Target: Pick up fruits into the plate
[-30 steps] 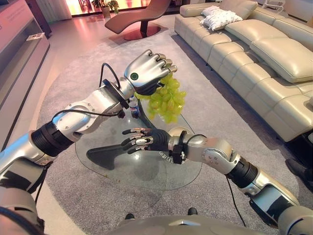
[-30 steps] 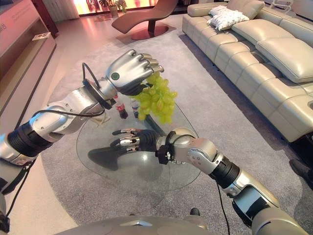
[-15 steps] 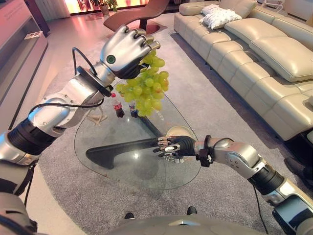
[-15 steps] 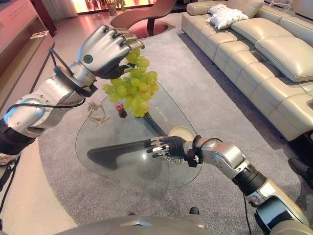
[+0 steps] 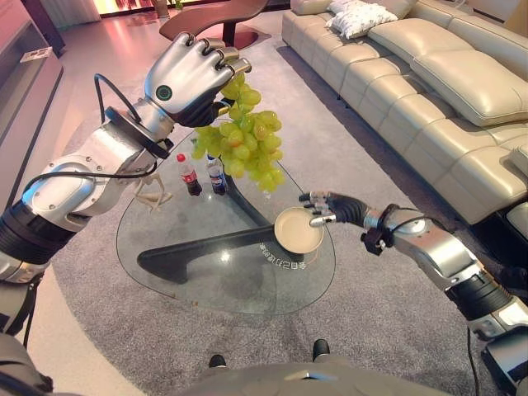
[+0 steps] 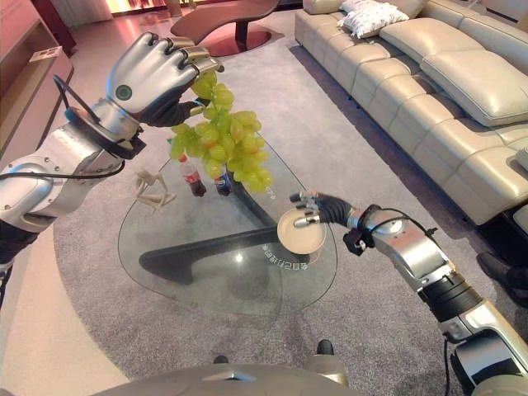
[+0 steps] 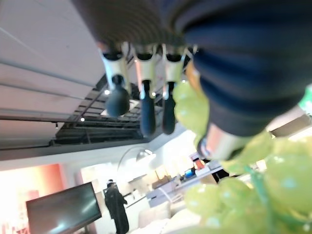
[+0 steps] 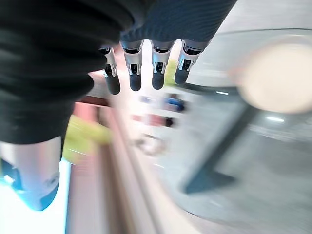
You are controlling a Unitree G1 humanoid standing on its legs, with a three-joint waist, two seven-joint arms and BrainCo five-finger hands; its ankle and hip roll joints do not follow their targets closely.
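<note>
My left hand is raised above the far side of the glass table and is shut on the stem end of a bunch of green grapes. The bunch hangs free in the air, up and to the left of a small beige plate. The plate sits bare near the table's right edge. My right hand hovers at the plate's far right rim, its fingers straight and holding nothing. The left wrist view shows the grapes close under the thumb.
Two small bottles and a pale figurine stand on the far left part of the oval glass table. A beige sofa runs along the right, with grey rug between it and the table.
My left hand has lifted the grapes up and to the left. My right hand has drawn back from the table's middle to the plate's right rim. The camera has shifted a little.
</note>
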